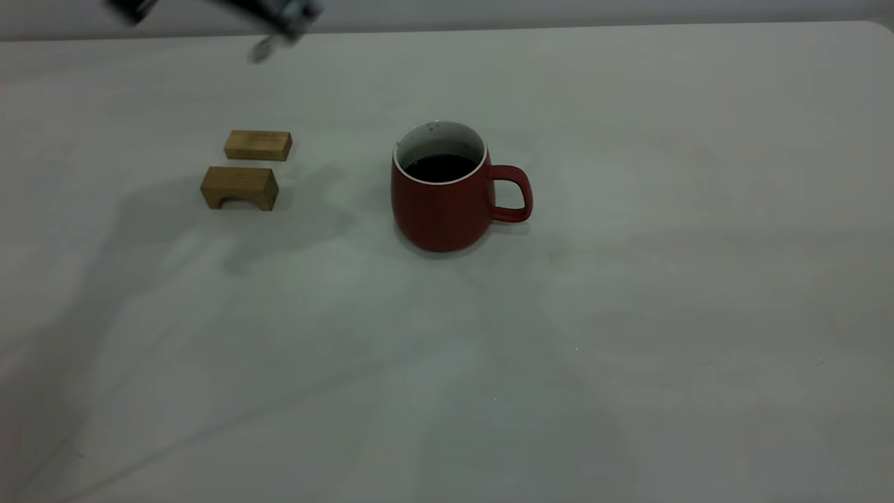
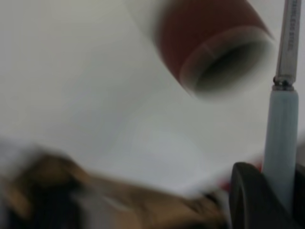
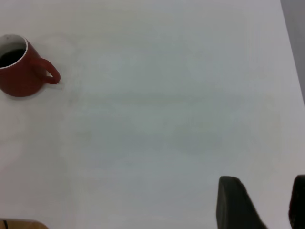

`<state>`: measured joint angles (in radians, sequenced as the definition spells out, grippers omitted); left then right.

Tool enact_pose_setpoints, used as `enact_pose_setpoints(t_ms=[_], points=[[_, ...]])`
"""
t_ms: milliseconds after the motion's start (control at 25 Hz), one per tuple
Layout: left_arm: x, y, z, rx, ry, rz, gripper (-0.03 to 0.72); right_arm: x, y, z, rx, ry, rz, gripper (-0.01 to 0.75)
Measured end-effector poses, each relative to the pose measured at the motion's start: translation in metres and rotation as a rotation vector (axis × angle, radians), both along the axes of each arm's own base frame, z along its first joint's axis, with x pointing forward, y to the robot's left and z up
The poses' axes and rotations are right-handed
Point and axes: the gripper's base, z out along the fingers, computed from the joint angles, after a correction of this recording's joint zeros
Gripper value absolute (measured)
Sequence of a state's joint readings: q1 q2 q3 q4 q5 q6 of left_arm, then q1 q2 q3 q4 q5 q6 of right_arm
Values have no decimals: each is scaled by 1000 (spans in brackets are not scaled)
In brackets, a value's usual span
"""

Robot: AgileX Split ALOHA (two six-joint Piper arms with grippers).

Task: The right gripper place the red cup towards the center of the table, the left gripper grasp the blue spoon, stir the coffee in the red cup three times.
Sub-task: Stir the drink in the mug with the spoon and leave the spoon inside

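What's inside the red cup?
The red cup holds dark coffee below its white inner wall. The liquid hides the bottom. No spoon is in it; the left pincer holds the blue spoon.

Left wrist view: red cup (image 2: 209, 45) on the white table (image 2: 71, 71), open mouth showing a pale rim and dark inside. Blue spoon (image 2: 281, 133) close to the camera, pale handle clamped at its lower end by a dark finger (image 2: 250, 198) of the left gripper (image 2: 279, 200), grey metal neck running beside the cup. Blurred brown shapes (image 2: 95, 200) along the near edge, not identifiable.
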<state>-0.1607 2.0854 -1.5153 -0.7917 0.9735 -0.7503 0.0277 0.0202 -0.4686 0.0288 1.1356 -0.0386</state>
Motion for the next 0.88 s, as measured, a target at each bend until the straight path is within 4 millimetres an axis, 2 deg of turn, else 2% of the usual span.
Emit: enact_pose_setpoints(t_ms=[200, 320, 400, 880], points=[[0, -20, 22, -327, 234, 201, 168, 0, 0, 0, 0, 0, 0, 317], [3, -24, 20, -423, 309, 243, 168, 0, 0, 0, 0, 0, 0, 317], [6, -26, 10, -443, 345, 265, 168, 0, 0, 0, 0, 0, 0, 317], [20, -33, -82, -583, 461, 301, 168, 0, 0, 0, 0, 0, 0, 317]])
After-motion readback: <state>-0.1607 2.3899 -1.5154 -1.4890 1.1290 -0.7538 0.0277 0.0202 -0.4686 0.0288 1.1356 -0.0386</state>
